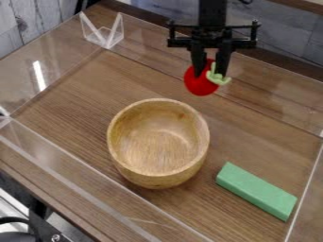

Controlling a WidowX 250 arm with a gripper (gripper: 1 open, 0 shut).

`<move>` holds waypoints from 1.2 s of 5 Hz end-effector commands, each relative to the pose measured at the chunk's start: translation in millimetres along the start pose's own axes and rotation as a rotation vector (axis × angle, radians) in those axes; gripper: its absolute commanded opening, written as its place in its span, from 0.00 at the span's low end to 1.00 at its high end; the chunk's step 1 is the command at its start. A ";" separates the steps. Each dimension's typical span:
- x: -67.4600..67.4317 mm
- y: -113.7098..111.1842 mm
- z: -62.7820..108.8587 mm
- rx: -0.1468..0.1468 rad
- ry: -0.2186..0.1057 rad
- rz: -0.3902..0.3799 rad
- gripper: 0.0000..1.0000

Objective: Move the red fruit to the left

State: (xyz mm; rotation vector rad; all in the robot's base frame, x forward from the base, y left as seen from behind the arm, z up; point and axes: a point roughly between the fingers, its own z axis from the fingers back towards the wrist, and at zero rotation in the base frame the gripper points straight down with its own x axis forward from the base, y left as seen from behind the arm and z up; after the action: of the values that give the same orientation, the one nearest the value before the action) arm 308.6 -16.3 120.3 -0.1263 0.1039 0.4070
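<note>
Black two-fingered claw [209, 64], closed on the small red toy strawberry with light green leafy cap [199, 81], which it holds beyond the round light wooden bowl [159, 143], well apart from the green rectangular block [256, 191].

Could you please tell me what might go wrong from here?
The strawberry hangs low between the gripper's dark fingers, so it might slip out and roll. The wooden bowl lies close by, so a low swing toward the camera could drop the fruit in or knock the rim.
</note>
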 end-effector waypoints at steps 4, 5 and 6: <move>-18.0 -1.1 17.0 -0.044 -0.052 -0.055 0.00; -20.7 -2.7 15.0 -0.048 -0.050 -0.068 0.00; -21.1 -4.7 13.9 -0.054 -0.050 -0.079 0.00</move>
State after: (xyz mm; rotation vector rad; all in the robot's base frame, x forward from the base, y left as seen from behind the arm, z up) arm 290.3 -24.9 116.6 -0.1600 0.1108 0.3486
